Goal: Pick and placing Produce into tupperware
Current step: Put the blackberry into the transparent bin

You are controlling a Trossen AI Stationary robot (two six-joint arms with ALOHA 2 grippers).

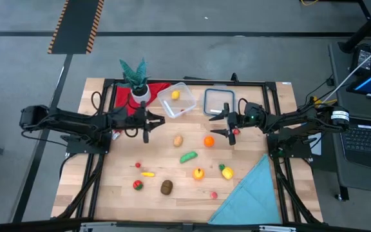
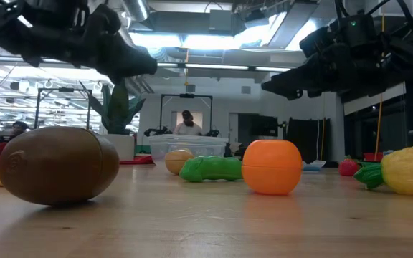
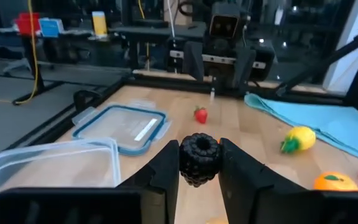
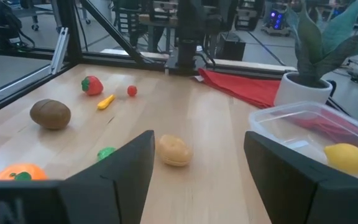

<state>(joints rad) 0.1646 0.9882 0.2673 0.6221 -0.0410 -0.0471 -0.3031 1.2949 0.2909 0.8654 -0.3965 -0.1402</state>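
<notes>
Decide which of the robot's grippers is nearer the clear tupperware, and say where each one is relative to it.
Left. The left gripper, shut on a dark berry, sits beside the tupperware, just short of its rim. The right gripper, open and empty, is farther away, just in front of the lid.

The overhead camera is looking straight down on the whole light wooden table (image 1: 172,174). The low one is peering level across it. Both are sharing the round orange toy fruit (image 1: 209,141).

table (image 1: 172,193): pale wood, matt | tupperware (image 1: 176,100): clear glossy plastic | blackberry (image 3: 199,158): bumpy matt | teal cloth (image 1: 253,193): soft
</notes>
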